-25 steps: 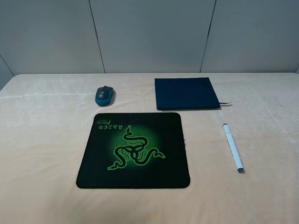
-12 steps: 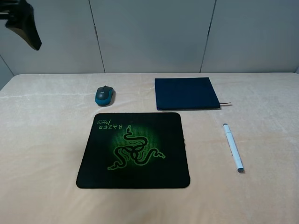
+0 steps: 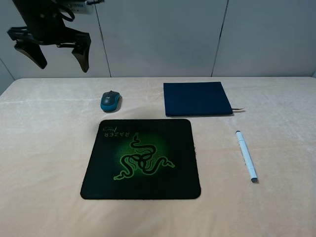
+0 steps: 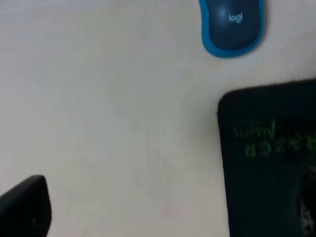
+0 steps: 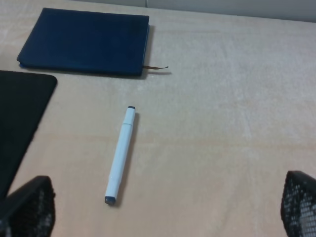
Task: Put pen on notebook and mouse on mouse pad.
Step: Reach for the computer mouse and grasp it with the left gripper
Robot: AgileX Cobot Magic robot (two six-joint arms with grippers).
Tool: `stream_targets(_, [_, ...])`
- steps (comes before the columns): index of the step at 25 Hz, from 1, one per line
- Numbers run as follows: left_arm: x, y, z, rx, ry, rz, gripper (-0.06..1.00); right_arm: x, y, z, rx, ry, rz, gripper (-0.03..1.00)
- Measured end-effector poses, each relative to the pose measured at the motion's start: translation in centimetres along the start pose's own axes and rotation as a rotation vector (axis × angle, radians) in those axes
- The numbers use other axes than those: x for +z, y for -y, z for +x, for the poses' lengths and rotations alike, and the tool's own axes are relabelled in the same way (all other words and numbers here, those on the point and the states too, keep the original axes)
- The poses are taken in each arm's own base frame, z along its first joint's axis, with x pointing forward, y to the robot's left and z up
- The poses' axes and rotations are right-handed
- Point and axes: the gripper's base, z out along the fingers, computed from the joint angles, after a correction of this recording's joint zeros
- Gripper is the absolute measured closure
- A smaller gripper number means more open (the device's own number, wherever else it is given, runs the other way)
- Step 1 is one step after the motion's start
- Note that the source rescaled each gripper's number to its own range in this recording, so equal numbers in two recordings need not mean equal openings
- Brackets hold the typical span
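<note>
The mouse, dark grey with teal sides, rests on the table just behind the black mouse pad with its green emblem. My left gripper hangs open high above the table, left of and in front of the mouse, holding nothing. The left wrist view shows the mouse, the mouse pad's corner and two dark fingers. The navy notebook lies at the back right, and the white pen lies in front of it. In the right wrist view my right gripper is open, short of the pen and notebook.
The cream cloth-covered table ends at a grey panelled wall behind. The notebook's ribbon sticks out at its right front corner. The pad's corner lies left of the pen in the right wrist view.
My left arm has come into the high view from the top left and moved right; both its fingers now show. Mouse, pad, notebook and pen have not moved.
</note>
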Motion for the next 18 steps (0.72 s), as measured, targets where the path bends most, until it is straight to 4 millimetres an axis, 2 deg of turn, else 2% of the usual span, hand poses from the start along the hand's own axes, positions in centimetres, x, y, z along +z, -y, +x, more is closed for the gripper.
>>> stream_targets(7, [5.3, 1.1, -2.8, -0.013, -0.066, -0.008, -0.05, 0.0, 0.0, 0.0, 0.000, 0.000, 0.000, -0.03])
stream_targets(18, [11.7, 4.3, -5.8, -0.031, -0.066, -0.005, -0.05, 0.0, -0.1, 0.0, 0.005, 0.000, -0.008, -0.03])
